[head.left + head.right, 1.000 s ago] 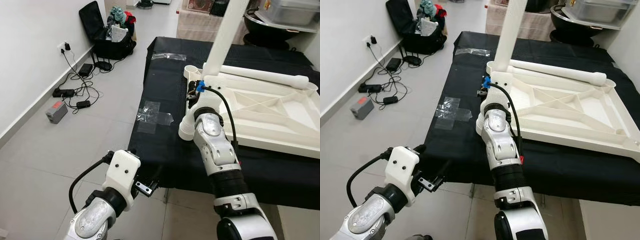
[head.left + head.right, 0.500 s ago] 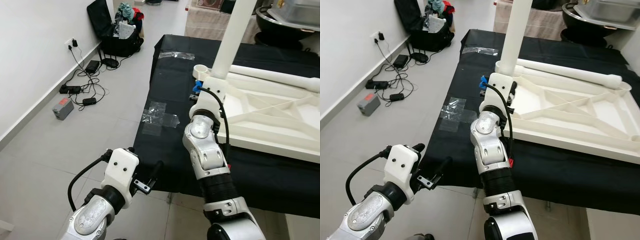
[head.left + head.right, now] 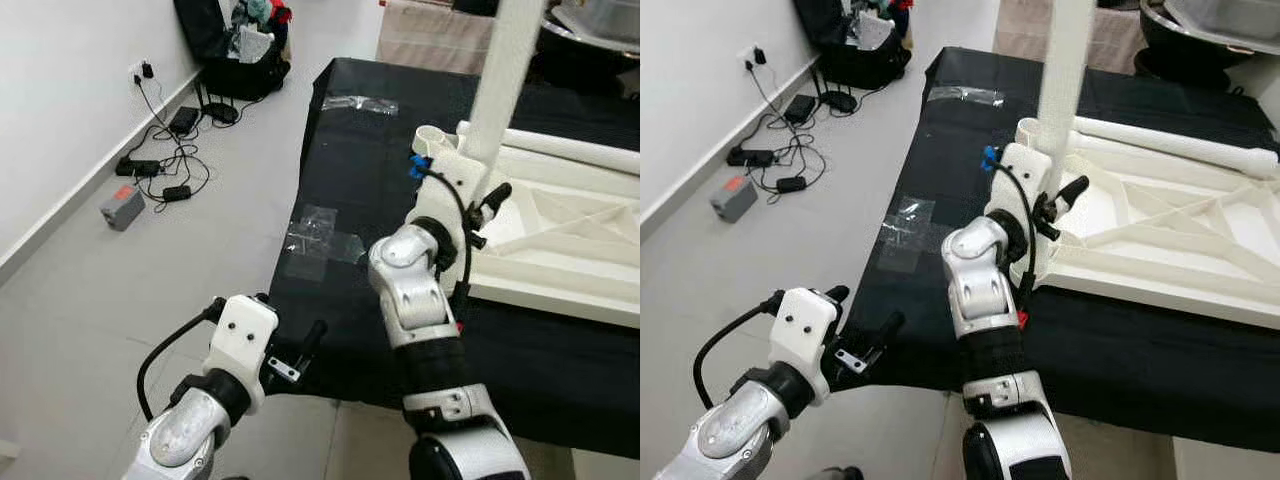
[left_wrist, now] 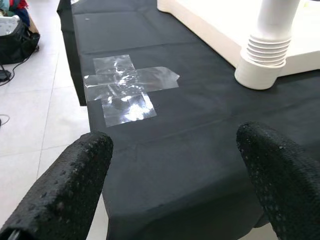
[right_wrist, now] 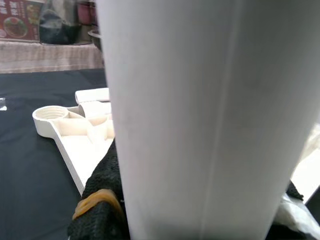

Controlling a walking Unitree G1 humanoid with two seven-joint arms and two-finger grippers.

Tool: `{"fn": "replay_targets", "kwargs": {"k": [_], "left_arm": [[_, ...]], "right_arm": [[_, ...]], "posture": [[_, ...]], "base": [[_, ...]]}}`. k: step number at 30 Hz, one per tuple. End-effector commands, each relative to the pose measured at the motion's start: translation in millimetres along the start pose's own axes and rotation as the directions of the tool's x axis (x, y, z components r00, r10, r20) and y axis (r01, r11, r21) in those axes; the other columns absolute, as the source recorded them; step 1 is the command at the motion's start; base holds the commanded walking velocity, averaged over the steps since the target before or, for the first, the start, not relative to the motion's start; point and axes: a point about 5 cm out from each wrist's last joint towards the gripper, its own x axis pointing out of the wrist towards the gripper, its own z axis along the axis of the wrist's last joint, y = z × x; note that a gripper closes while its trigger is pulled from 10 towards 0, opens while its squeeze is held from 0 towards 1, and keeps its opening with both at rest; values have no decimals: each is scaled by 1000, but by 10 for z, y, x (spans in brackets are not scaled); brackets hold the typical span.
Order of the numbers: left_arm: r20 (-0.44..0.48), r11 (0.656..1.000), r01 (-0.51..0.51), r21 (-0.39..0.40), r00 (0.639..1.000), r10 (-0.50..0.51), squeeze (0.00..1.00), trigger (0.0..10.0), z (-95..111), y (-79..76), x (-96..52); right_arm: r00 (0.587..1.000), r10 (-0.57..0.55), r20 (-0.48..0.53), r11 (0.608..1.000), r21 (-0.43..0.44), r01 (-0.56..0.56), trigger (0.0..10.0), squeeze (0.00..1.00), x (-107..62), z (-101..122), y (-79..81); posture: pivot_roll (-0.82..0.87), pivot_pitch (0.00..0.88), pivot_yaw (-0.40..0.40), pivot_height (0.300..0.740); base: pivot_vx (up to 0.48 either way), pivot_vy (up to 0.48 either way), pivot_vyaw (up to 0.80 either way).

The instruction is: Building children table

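Note:
The white children's table top [image 3: 560, 255] lies upside down on a black-covered table [image 3: 350, 180]. A white leg [image 3: 508, 70] stands upright at its near left corner, and the leg's ribbed base [image 4: 267, 47] sits in the corner socket. My right gripper [image 3: 480, 195] is shut on this leg, and its black fingers [image 5: 100, 200] press against the leg's sides. A second loose leg [image 3: 1180, 145] lies along the far edge, beside an empty socket [image 3: 432, 136]. My left gripper [image 3: 865, 318] hangs open, low in front of the table's near edge.
A cross of clear tape [image 4: 127, 87] is stuck to the cloth near the left edge, and another strip [image 3: 360, 103] lies farther back. Cables and a power strip [image 3: 160, 175], a grey box [image 3: 122, 207] and an open black suitcase [image 3: 235, 50] are on the floor by the wall.
My right wrist has turned around the upright leg, and one finger now shows on the leg's right side. The camera has shifted a little. The left gripper has stayed put.

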Motion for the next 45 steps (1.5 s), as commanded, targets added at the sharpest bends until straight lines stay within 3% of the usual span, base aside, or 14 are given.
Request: {"fn": "replay_targets", "kwargs": {"k": [1, 4, 6, 9, 16, 25, 31, 34, 35, 41, 43, 45], "left_arm": [[-15, 1000, 8, 0, 1000, -8, 0, 10000, -35, -14, -17], [-14, 1000, 11, 0, 1000, -11, 0, 10000, -30, -12, -20], [-13, 1000, 12, 5, 1000, -12, 0, 10000, -26, 0, -19], [-15, 1000, 14, 7, 1000, -14, 0, 10000, -29, 9, -15], [-14, 1000, 23, 13, 1000, -22, 0, 10000, -24, 18, 0], [-12, 1000, 24, 18, 1000, -23, 0, 10000, -9, 33, 6], [-10, 999, 23, 22, 1000, -22, 0, 10000, -9, 41, 16], [-10, 999, 24, 22, 1000, -24, 0, 10000, -12, 40, 18], [-10, 1000, 22, 21, 1000, -22, 0, 10000, -14, 45, 16], [-11, 1000, 19, 25, 1000, -19, 0, 10000, -19, 60, 18], [-10, 999, 20, 25, 1000, -20, 0, 10000, -27, 61, 25], [-10, 999, 21, 24, 1000, -21, 0, 10000, -29, 59, 27]], "right_arm": [[972, -22, -233, 998, -58, 9, 10000, 0, -136, -448, -10], [969, -93, -229, 995, -48, 84, 10000, 0, 0, -446, -84], [957, -187, -224, 982, -54, 180, 10000, 0, 158, -450, -227], [935, -255, -248, 967, -58, 248, 10000, 0, 222, -491, -335], [885, -352, -306, 935, -73, 347, 10000, 0, 197, -626, -502], [877, -353, -325, 935, -97, 340, 10000, 0, 104, -663, -462], [899, -294, -324, 955, -53, 293, 10000, 0, -40, -551, -322], [916, -272, -295, 960, -18, 279, 10000, 0, -34, -451, -276], [932, -255, -256, 961, 36, 273, 10000, 0, 9, -291, -231], [960, -220, -173, 957, 150, 246, 10000, 0, 90, 22, -175], [976, -207, -67, 947, 235, 217, 10000, 0, 144, 328, -172], [977, -208, -41, 945, 250, 212, 10000, 0, 153, 394, -176]], "posture": [[89, 215, -76, 740], [92, 216, -73, 740], [91, 217, -67, 740], [92, 220, -63, 740], [97, 223, -53, 740], [95, 229, -50, 740], [95, 226, -50, 740], [95, 226, -52, 740], [98, 223, -53, 740], [95, 220, -57, 740], [93, 209, -54, 740], [93, 209, -54, 740]], "base": [[0, 0, 0], [0, 0, 0], [0, 0, 0], [0, 0, 0], [0, 0, 0], [0, 0, 0], [0, 0, 0], [0, 0, 0], [0, 0, 0], [0, 0, 0], [0, 0, 0], [0, 0, 0]]}}
